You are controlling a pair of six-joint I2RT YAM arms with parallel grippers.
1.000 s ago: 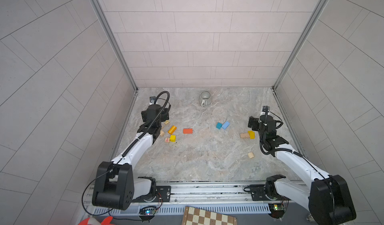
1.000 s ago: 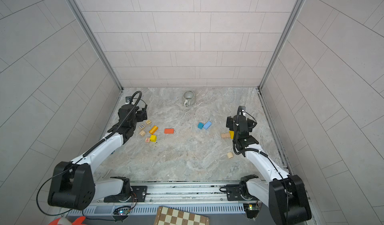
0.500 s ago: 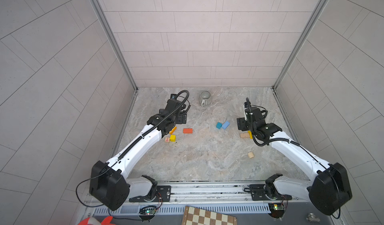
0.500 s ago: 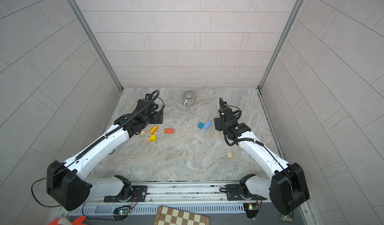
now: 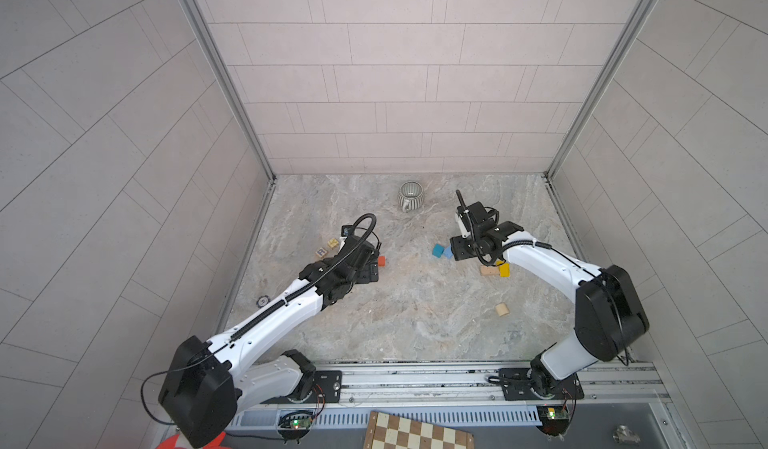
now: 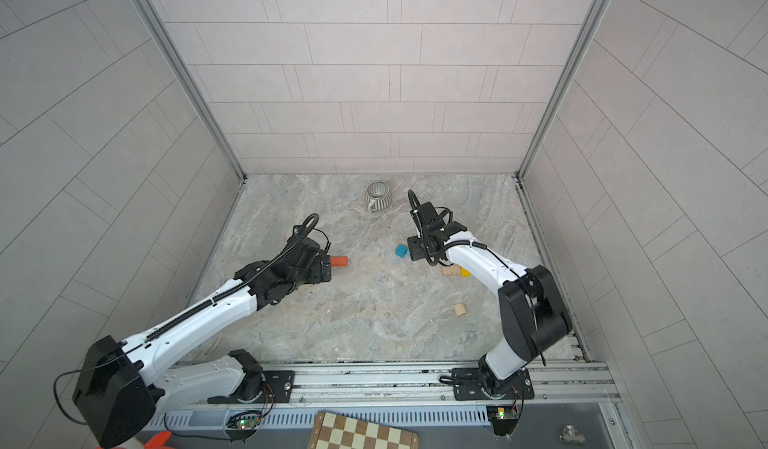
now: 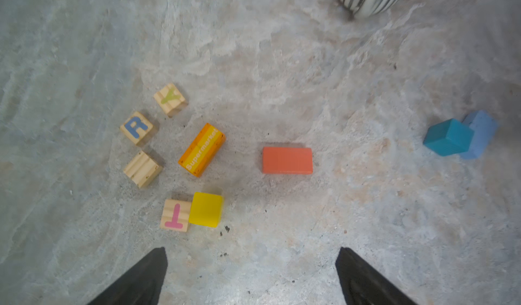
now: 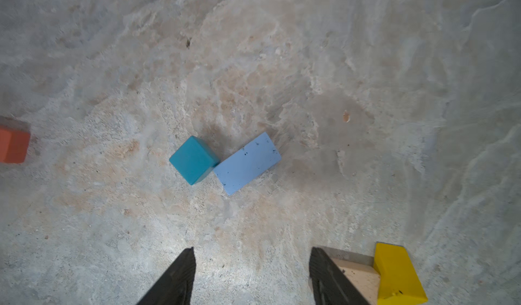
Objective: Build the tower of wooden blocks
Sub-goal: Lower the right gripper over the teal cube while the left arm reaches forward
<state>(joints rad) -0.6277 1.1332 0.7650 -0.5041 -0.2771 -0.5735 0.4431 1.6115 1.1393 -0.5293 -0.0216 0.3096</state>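
Note:
The wood blocks lie loose on the marble top, none stacked. At the left are lettered cubes R (image 7: 137,127), Y (image 7: 170,99) and T (image 7: 175,215), a ribbed plain cube (image 7: 143,169), an orange "Supermarket" block (image 7: 202,153) and a yellow cube (image 7: 205,213). The orange-red brick (image 5: 381,261) lies just beyond my left gripper (image 7: 252,251), which hangs open and empty above the table. My right gripper (image 8: 253,250) hovers open and empty near the teal cube (image 8: 193,159) and light blue brick (image 8: 248,162). A plain brick (image 8: 358,275) and yellow block (image 8: 394,272) lie beside one finger.
A grey ribbed mug (image 5: 410,195) stands at the back middle. A plain wood cylinder (image 5: 502,309) lies alone at the front right. A chessboard (image 5: 415,432) sits below the front rail, off the table. Tiled walls close in both sides and the back.
Both arms have stretched in from the table's sides toward the middle, the left over its block cluster, the right to the blue blocks. The right jaws have narrowed.

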